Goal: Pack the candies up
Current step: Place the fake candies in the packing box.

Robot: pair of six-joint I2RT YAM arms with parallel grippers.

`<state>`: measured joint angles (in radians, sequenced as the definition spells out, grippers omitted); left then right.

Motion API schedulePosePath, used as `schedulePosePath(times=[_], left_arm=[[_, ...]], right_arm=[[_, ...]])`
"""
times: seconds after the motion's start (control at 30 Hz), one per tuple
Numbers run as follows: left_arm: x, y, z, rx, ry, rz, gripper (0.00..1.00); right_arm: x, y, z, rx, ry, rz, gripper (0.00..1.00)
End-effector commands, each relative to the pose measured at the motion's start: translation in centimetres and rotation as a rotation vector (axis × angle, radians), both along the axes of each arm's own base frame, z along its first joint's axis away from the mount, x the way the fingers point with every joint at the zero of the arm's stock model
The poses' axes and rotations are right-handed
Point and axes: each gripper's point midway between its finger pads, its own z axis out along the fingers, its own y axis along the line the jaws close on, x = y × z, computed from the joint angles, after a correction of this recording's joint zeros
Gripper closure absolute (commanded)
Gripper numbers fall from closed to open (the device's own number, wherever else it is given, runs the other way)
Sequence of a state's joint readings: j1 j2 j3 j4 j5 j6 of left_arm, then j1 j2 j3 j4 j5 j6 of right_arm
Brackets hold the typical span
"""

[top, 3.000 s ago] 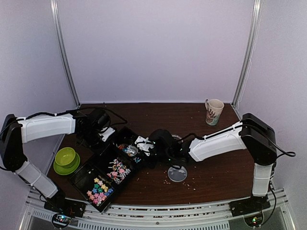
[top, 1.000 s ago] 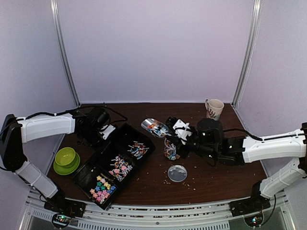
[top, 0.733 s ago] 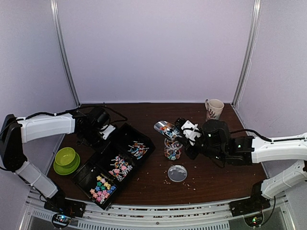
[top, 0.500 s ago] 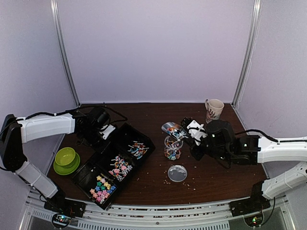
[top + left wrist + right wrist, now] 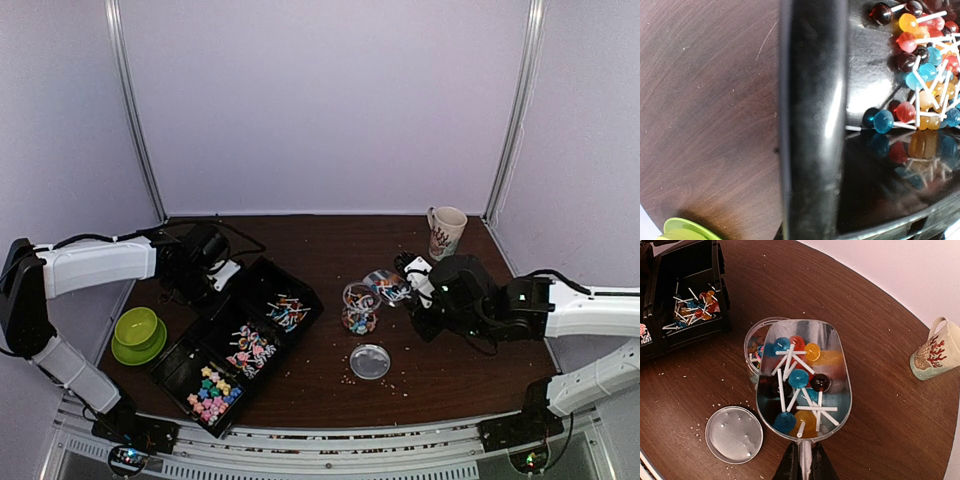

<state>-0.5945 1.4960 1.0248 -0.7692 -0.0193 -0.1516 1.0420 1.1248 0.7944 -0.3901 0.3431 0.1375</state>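
My right gripper is shut on the thin handle of a shiny metal scoop filled with lollipops, candies on white sticks. The scoop's front end hangs over a clear jar that holds small mixed candies. From above, the scoop sits just right of the jar. A black tray has three compartments: lollipops, pink-white pieces and pastel bits. My left gripper is shut on the tray's far-left rim; its fingers are hidden in the wrist view.
The jar's round metal lid lies flat in front of the jar, with pale crumbs scattered around it. A patterned mug stands at the back right. Green bowls are stacked left of the tray.
My right arm has carried the loaded scoop rightward from beside the tray to the jar and drawn back. The left arm and tray have not moved.
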Motion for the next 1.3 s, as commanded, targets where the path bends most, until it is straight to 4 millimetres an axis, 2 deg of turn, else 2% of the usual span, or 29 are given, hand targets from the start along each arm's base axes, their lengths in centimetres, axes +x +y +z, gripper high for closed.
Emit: schedulePosePath(times=[0.0, 0.53, 1.27], left_arm=[[2.2, -1.6, 4.0, -0.115, -0.119, 0.018, 1.00], [2.2, -1.5, 4.1, -0.115, -0.120, 0.018, 1.00], [2.2, -1.5, 4.2, -0.113, -0.124, 0.019, 1.00]], right_arm=[[0.3, -1.1, 1.5, -0.007, 0.014, -0.070, 1.00], [-1.1, -0.3, -0.3, -0.124, 0.099, -0.010, 1.00], [-1.9, -0.2, 0.1, -0.249, 0.158, 0.015, 1.00]])
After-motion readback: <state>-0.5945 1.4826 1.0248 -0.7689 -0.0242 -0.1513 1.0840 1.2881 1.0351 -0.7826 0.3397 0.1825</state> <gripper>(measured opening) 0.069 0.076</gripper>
